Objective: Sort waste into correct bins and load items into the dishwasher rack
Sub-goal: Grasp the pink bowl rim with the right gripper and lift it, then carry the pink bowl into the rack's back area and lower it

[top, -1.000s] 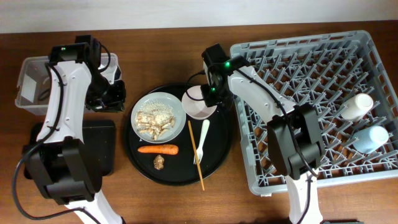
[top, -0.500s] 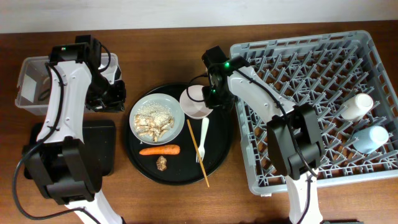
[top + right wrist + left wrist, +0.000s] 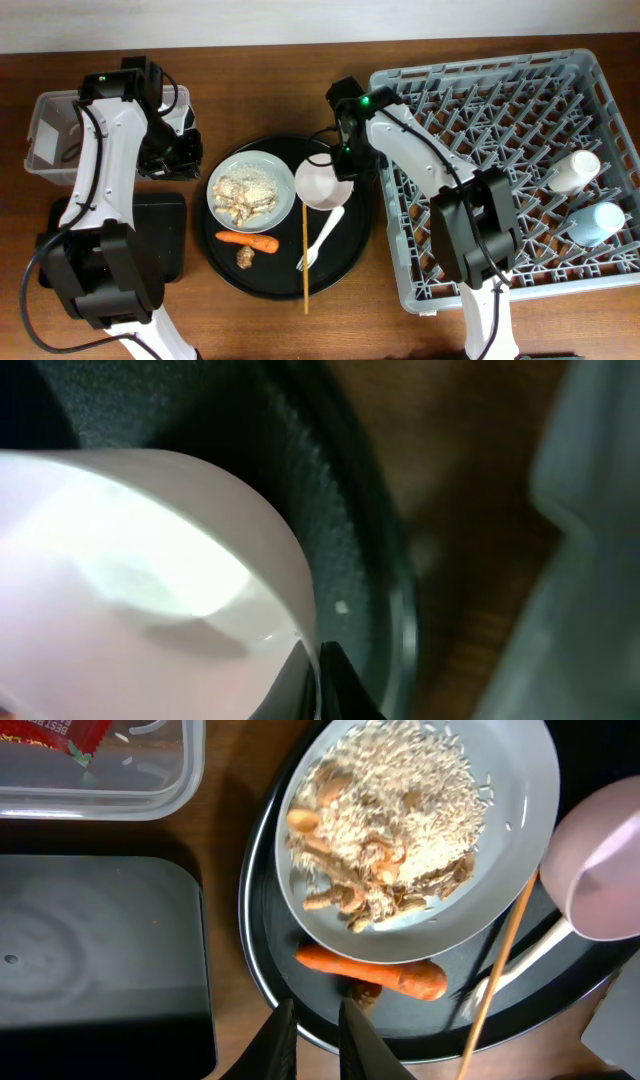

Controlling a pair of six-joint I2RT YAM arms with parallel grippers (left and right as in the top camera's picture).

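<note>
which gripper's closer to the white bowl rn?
Right. The right gripper pinches the white bowl at its rim. The left gripper hangs across the plate from it, beside the clear tub.

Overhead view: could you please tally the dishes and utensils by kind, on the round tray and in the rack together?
Plate: 1
Bowl: 1
Cups: 2, the whitish cup and the light blue cup
Fork: 1
Chopstick: 1
Total: 6
</note>
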